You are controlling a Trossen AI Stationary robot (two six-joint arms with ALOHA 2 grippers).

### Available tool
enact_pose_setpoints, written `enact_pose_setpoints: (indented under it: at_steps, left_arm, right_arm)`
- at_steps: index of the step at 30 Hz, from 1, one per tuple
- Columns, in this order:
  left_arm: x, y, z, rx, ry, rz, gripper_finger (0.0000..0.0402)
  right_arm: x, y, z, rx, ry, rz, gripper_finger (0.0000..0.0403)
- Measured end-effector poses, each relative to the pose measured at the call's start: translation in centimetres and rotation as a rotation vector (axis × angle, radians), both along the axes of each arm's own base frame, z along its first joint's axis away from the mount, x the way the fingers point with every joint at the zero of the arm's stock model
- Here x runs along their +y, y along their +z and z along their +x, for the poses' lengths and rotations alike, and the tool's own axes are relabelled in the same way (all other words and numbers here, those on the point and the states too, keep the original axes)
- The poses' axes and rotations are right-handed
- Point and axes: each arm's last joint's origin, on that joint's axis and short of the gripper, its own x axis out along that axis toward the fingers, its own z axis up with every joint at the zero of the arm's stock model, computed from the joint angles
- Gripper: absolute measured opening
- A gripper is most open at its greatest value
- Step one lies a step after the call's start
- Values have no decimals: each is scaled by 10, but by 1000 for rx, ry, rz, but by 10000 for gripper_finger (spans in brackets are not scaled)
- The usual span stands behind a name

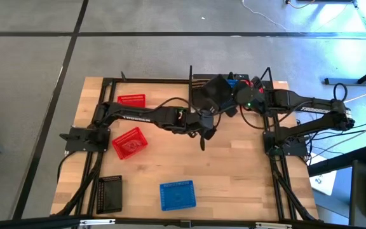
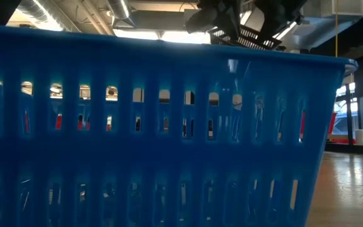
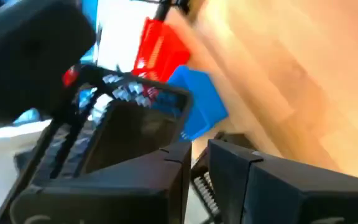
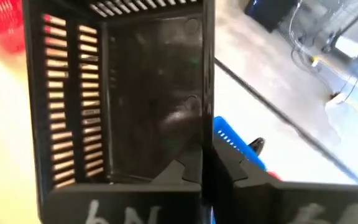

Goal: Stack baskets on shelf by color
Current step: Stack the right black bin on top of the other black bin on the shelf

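Over the wooden table's (image 1: 234,172) far edge, right claw (image 4: 207,180) clamps a black basket (image 4: 142,93) wall.

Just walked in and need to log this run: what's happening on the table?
The right end effector is shut on a black basket, held above the shelf at the table's far edge. The left end effector is moving over mid-table. Two red baskets, a blue basket and another black one lie loose.

Your high view looks straight down on the whole tabletop (image 1: 227,172); your low view sits pressed against the blue basket (image 2: 156,139) that both share.
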Motion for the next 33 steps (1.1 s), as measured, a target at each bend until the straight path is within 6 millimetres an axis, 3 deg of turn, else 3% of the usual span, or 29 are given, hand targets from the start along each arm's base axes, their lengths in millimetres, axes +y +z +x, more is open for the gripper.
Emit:
enact_pose_setpoints:
  at_steps: [11, 18, 24, 33]
  left_arm:
    - [-12, 62, -44, -250, 197, -21, 47]
    - [-16, 90, -70, -384, 360, 34, 47]
    - [-23, 98, -81, -400, 415, 86, 47]
    - [-31, 99, -89, -370, 418, 120, 47]
  right_arm:
    - [-19, -1, -3, -103, -131, 100, 0]
    - [-45, -1, 1, -288, -282, 199, 0]
    - [-70, -20, 12, -315, -383, 355, 2]
    - [-109, -60, 36, -281, -394, 628, 7]
